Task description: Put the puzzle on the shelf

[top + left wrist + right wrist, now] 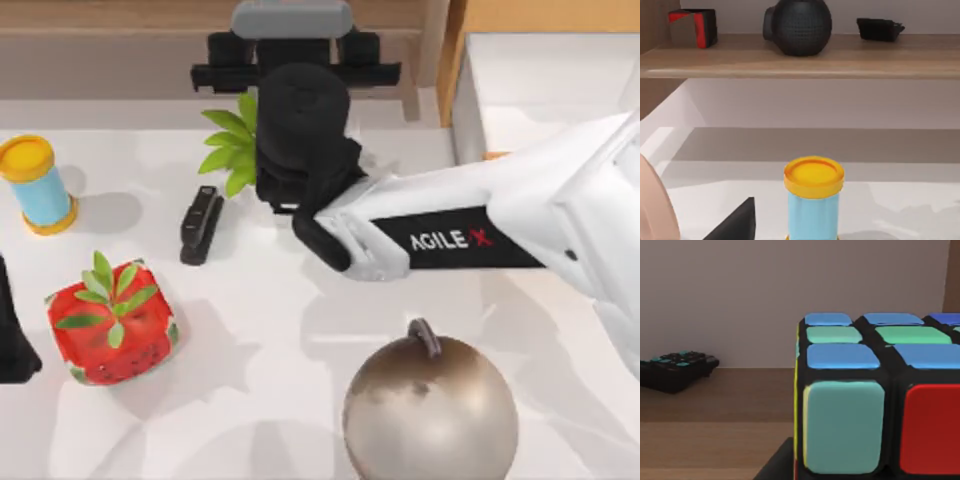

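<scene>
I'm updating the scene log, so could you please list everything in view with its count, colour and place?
puzzle: one, black grid with blue, green, teal and red stickers; close before the right wrist camera, by the shelf.
shelf: one, light wood; along the table's far edge.
speaker: one, black, round; on the shelf.
calculator: one, black; on the shelf.
strawberry cube: one, red with green leaves; table's left.
bottle: one, blue with yellow cap; far left.
stapler: one, black; left of centre.
plant: one, green; beside the right arm's wrist.
ball: one, bronze-silver; near edge.
cabinet: one, orange-tan; far right.
right hand: at the shelf.
left hand: parked, left edge.
</scene>
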